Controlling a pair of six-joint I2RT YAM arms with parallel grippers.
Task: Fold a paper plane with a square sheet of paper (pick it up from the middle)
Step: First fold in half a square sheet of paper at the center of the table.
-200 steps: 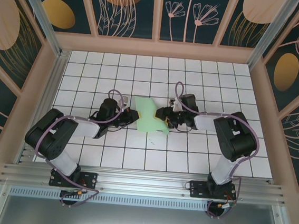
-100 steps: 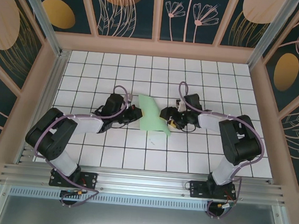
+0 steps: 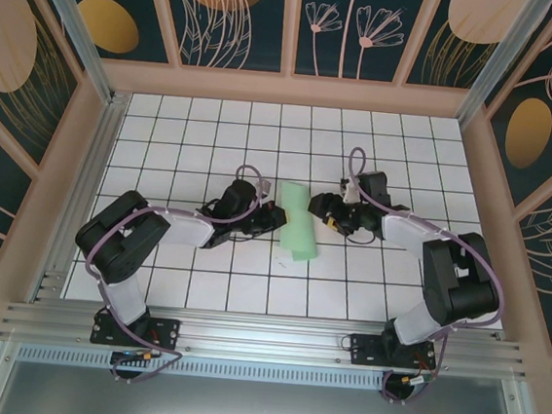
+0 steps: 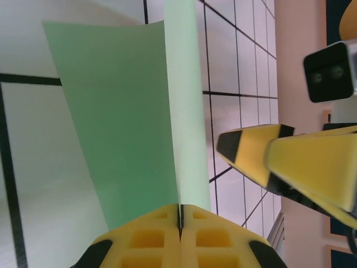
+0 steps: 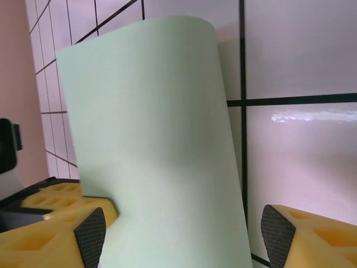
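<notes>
**Item:** thin, matte, light green square sheet of paper, plain and unprinted. It is doubled over with a soft, rounded bow rather than a sharp crease, so from above it is showing as a long narrow band. It is sitting near the middle of the tabletop, its length running from the far edge toward the near edge, between the two grippers.

**Support:** glossy white tiled tabletop, ruled with thin black grid lines and reflecting the light.

**Left gripper**: yellow moulded plastic fingers with recessed cells and black tips. It is clenching, the pads pressing together on one edge of the sheet, which is rising out of the seam between them.

**Right gripper**: the same yellow fingers with black tips. It is standing released, jaws spread wide, with the bowed face of the sheet standing in the gap. Whether either finger is touching the paper cannot be told.

**Surround:** dark teal wall panels with pale floral line drawings, set in pinkish frames. A ribbed aluminium rail is running along the near edge.
</notes>
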